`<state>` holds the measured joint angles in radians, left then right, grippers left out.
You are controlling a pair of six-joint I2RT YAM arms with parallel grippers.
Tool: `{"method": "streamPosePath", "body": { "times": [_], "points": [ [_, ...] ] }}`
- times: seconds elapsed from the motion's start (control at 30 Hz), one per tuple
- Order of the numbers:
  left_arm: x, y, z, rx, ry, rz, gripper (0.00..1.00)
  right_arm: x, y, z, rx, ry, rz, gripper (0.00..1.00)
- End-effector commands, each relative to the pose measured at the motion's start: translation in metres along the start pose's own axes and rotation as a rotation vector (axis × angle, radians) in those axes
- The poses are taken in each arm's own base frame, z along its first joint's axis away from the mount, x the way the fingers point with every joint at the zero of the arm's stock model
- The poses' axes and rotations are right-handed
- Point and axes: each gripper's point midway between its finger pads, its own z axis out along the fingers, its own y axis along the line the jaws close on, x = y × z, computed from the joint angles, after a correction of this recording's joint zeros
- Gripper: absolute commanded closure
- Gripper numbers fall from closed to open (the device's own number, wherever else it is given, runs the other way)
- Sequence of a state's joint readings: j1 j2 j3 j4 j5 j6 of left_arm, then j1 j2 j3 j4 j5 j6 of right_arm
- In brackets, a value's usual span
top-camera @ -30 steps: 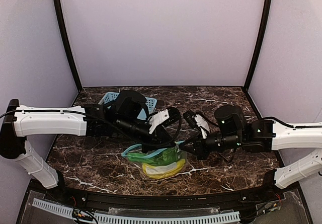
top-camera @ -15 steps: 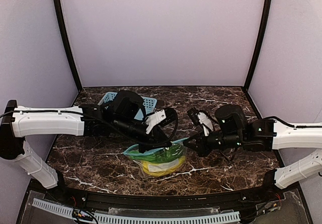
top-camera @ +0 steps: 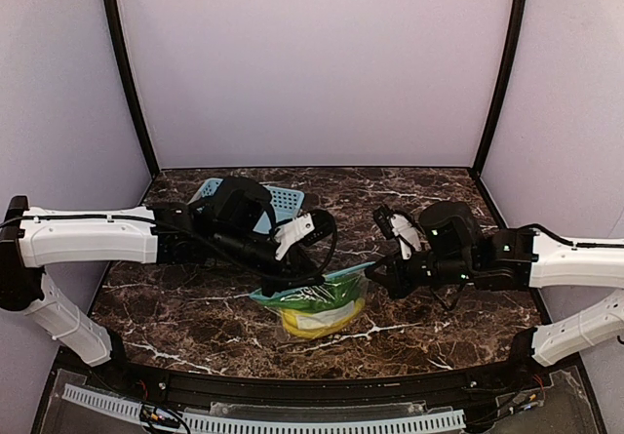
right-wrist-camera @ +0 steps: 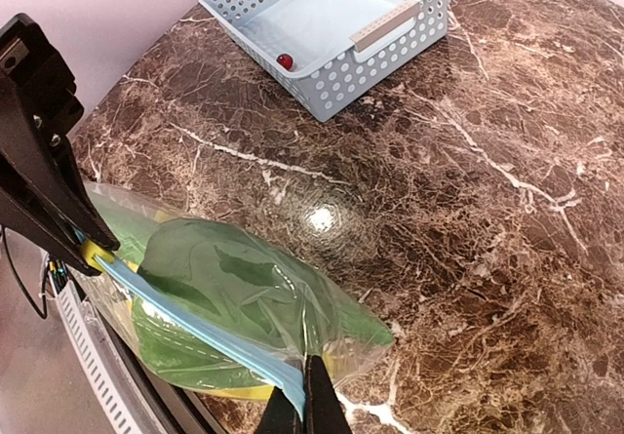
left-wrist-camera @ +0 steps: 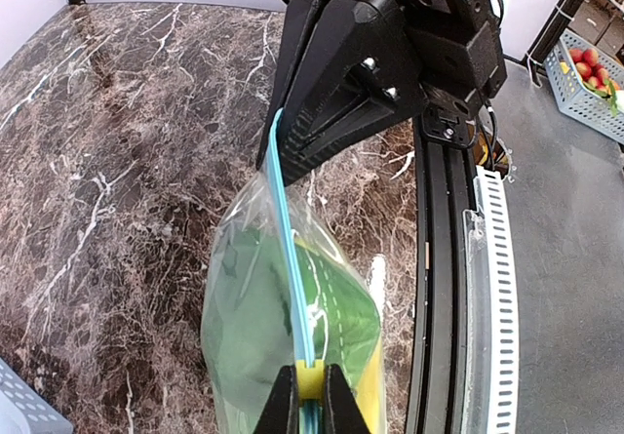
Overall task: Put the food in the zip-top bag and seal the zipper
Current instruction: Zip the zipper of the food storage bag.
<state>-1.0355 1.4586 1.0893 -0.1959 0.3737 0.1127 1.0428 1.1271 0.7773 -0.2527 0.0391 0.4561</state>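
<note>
The zip-top bag [top-camera: 314, 304] lies at the table's front middle, its mouth edge lifted. Inside it show green food [left-wrist-camera: 253, 317] and the yellow banana [top-camera: 317, 327]. The light-blue zipper [left-wrist-camera: 288, 249] runs taut between the two grippers. My left gripper [left-wrist-camera: 310, 400] is shut on a yellow slider [left-wrist-camera: 309, 380] on the zipper; it sits near the middle of the bag's mouth edge. My right gripper [right-wrist-camera: 302, 400] is shut on the zipper's end at the bag's right corner [top-camera: 375, 273]. In the right wrist view the slider [right-wrist-camera: 93, 252] sits partway along the zipper.
A light-blue slotted basket [right-wrist-camera: 390, 39] stands behind the bag at the back left [top-camera: 288, 198], with a small red thing [right-wrist-camera: 284, 60] in it. The table's black front rail [left-wrist-camera: 444, 288] runs close beside the bag.
The right gripper and the bag have shifted a little to the right, the left gripper a little to the left. The zipper edge now stretches straighter between them. Both grips are unchanged.
</note>
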Motion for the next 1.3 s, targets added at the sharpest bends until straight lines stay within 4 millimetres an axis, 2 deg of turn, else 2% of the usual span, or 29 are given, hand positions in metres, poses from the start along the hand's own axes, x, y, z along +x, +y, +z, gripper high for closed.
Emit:
{"method": "streamPosePath", "body": {
  "times": [0.0,0.53,1.27],
  "points": [
    [0.033,-0.009,-0.014,0.026,0.11,-0.047,0.99,-0.001,-0.046,-0.009,0.204,-0.013,0.053,1.0],
    [0.042,-0.008,-0.017,0.015,0.123,-0.062,0.99,0.002,-0.074,-0.01,0.297,0.026,0.121,1.0],
    [0.052,-0.003,-0.023,-0.011,0.14,-0.071,0.99,0.008,-0.109,-0.023,0.402,0.057,0.185,1.0]
  ]
}}
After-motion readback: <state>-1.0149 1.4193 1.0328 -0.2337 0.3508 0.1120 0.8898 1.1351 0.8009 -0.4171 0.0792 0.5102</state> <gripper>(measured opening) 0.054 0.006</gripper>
